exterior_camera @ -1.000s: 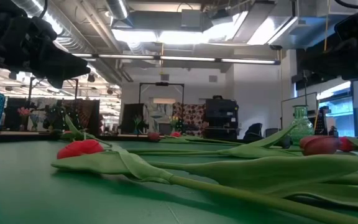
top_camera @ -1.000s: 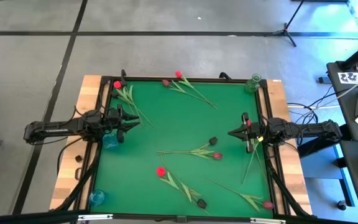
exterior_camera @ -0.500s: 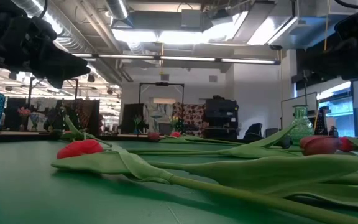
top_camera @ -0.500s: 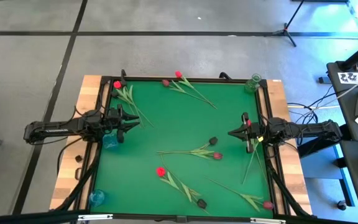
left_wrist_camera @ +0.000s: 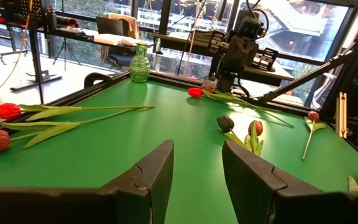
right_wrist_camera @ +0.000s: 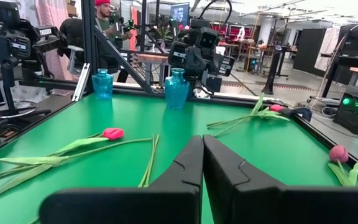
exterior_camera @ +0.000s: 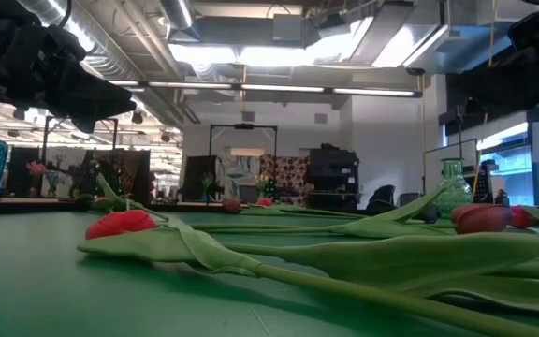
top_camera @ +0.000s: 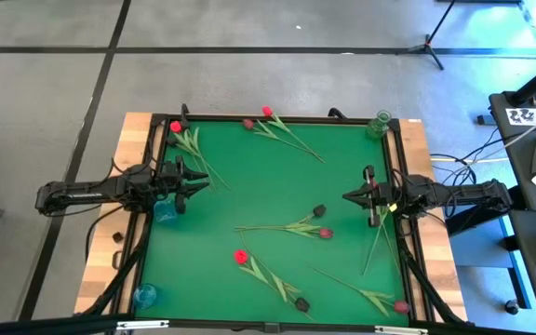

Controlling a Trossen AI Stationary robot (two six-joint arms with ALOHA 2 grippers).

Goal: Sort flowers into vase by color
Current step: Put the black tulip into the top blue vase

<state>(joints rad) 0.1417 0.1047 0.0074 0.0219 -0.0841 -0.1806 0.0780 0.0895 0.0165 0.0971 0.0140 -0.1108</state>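
The table (top_camera: 342, 167) is a green mat in a dark frame, set on wood and seen from above, with 1 arm at its left edge and 1 at its right. The flowers lie scattered and well apart: a pair at the far left corner (top_camera: 186, 140), a pair along the far edge (top_camera: 282, 132), a dark and a red tulip at centre (top_camera: 296, 226), a red-headed stem (top_camera: 259, 268) near the front, another at the near right corner (top_camera: 366, 298), and a stem (top_camera: 377, 237) along the right edge. None stands in a vase. 1 blue vase (top_camera: 165, 212) sits just beside the left arm, a 2nd (top_camera: 144, 296) at the near left corner, and a green vase (top_camera: 380, 124) at the far right corner.

The right hand (top_camera: 350, 197) is the nearer to the right-edge stem, which lies just beside it with its long axis running near to far; the centre pair lies inward of it, axes running left to right. Judged from this, the right arm is better placed for either. Its fingers (right_wrist_camera: 185, 168) are pressed together and hold nothing. The left hand (top_camera: 203, 181) hovers beside the far-left pair, fingers (left_wrist_camera: 157, 177) parted about halfway, empty and touching nothing.
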